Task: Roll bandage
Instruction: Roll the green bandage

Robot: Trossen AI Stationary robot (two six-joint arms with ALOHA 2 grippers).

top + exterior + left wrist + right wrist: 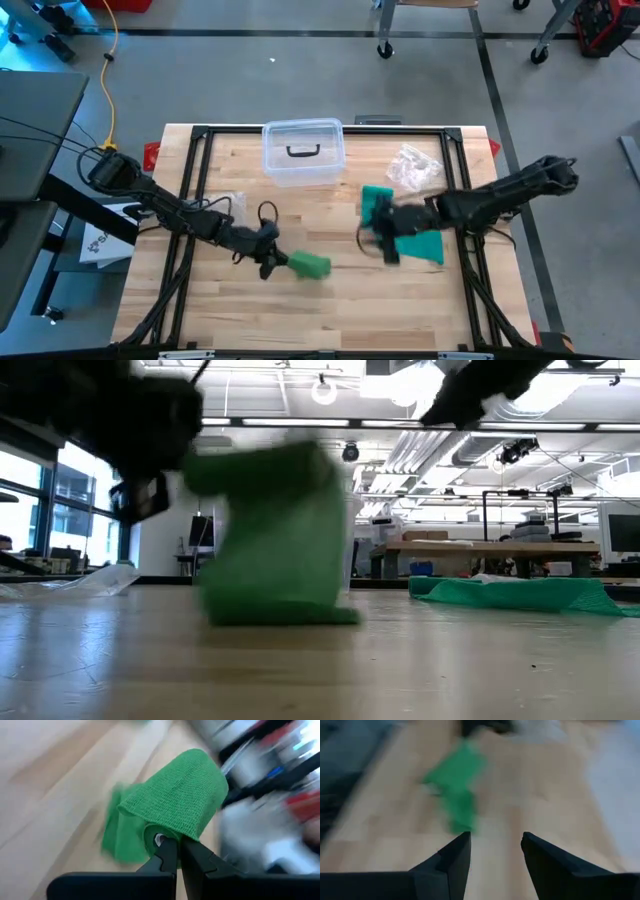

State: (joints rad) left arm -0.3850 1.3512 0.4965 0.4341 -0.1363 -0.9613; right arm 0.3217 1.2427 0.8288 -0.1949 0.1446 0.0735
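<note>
A green bandage roll is held up over the wooden table near its middle; in the left wrist view the green bandage roll has a loose tail trailing onto the wood. My left gripper is shut at the roll's left end. A teal bandage lies spread flat on the table's right half, as the teal bandage shows in the low view. My right gripper hovers open beside it, pointing toward the roll, with nothing between its fingers. My left gripper meets the roll at its open end, at the centre of the winding, fingertips pinched together. The fingers come slanting down from the table's left, along the roll's axis. The fingertips hide what they pinch. The roll's underside is clear of the table.
A clear plastic box with a dark handle stands at the far middle. Crumpled clear wrap lies at the far right, another clear wrapper at the left. A black frame rims the tabletop.
</note>
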